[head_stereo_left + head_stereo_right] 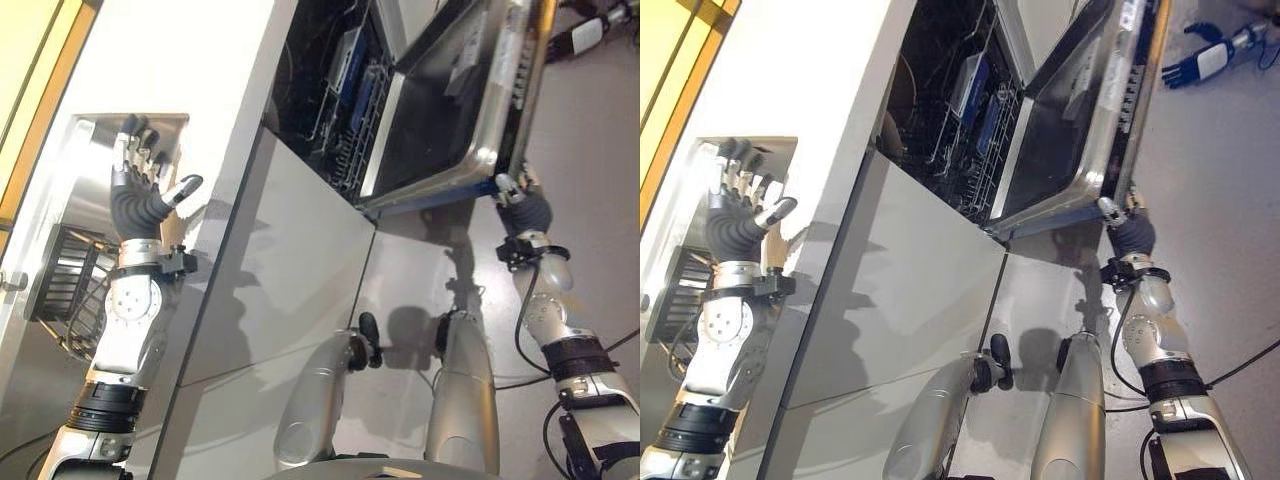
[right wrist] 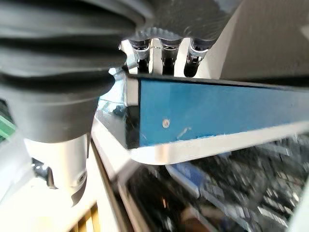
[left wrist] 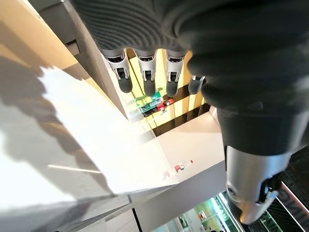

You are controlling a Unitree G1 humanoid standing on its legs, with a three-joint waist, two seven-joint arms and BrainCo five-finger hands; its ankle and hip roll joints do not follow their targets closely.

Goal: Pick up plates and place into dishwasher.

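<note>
Dishwasher stands open under the white tabletop, its door partly lowered, steel inner face showing. Inside the dishwasher a wire rack carries blue holders; whether any plate sits in it cannot be told.

Right hand is at the outer corner of the dishwasher door. In the right wrist view its fingers hook over the door's edge, which shows there as a blue band, and the hand is open.

Left hand is raised over the steel sink set in the tabletop, on the far side from the dishwasher. Fingers are straight and spread, thumb out to the side toward the dishwasher, nothing held. The left wrist view shows the same: fingers extended in a row, empty space past them.

A dark wire basket sits in the sink, next to the left forearm. Grey cabinet fronts run below the tabletop beside the dishwasher.
</note>
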